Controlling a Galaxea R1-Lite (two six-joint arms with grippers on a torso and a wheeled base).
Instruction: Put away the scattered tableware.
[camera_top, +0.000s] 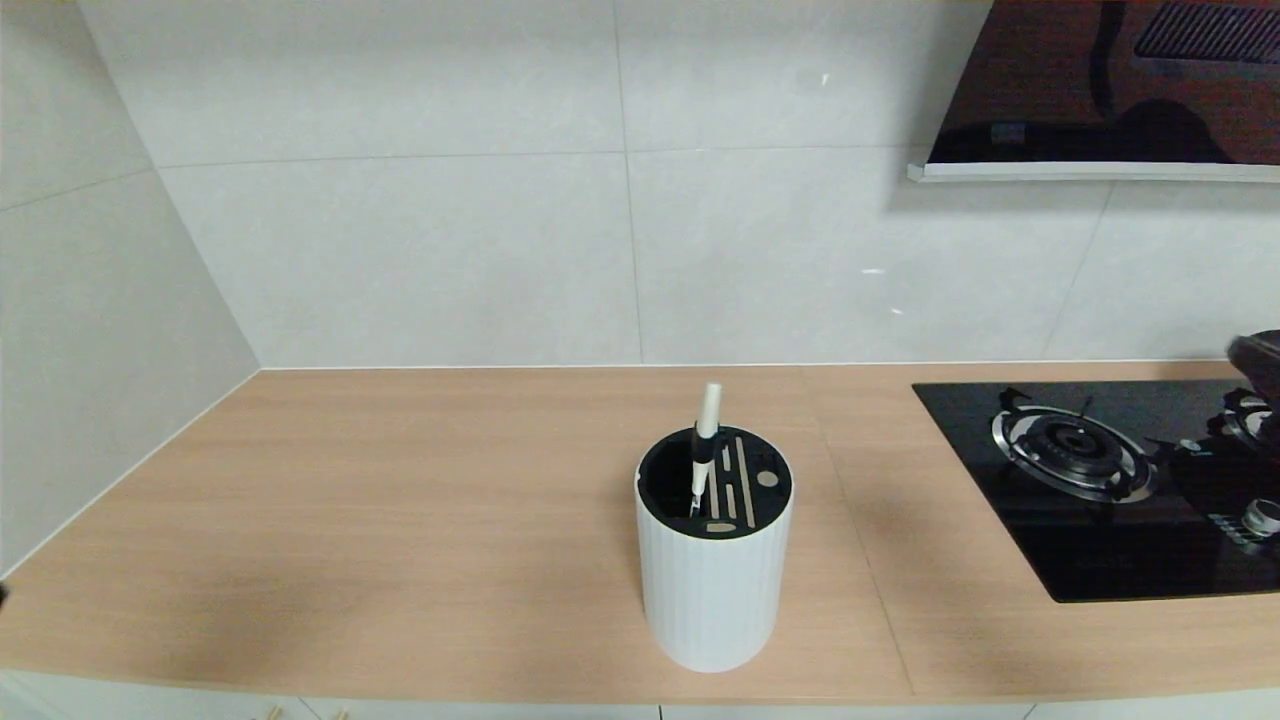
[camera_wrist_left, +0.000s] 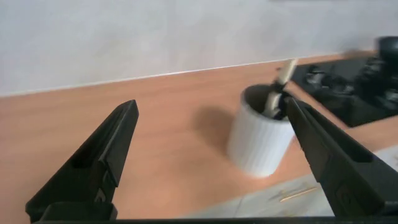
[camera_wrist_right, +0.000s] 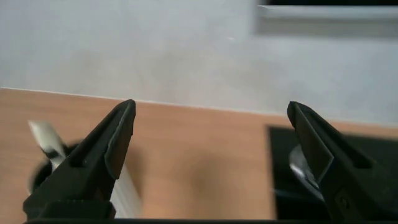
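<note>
A white ribbed cylindrical holder (camera_top: 714, 570) with a black slotted top stands on the wooden counter (camera_top: 400, 500) near its front edge. One utensil with a cream handle (camera_top: 707, 415) stands upright in a slot. The holder (camera_wrist_left: 260, 140) with the utensil (camera_wrist_left: 280, 86) appears ahead of my left gripper (camera_wrist_left: 211, 124), which is open and holds nothing. My right gripper (camera_wrist_right: 211, 124) is open and bare above the counter, with the utensil handle (camera_wrist_right: 46, 140) showing beside one finger.
A black gas hob (camera_top: 1110, 480) with a ringed burner (camera_top: 1072, 450) fills the counter's right end, under a dark range hood (camera_top: 1110, 90). Tiled walls close the back and left. Bare counter stretches left of the holder.
</note>
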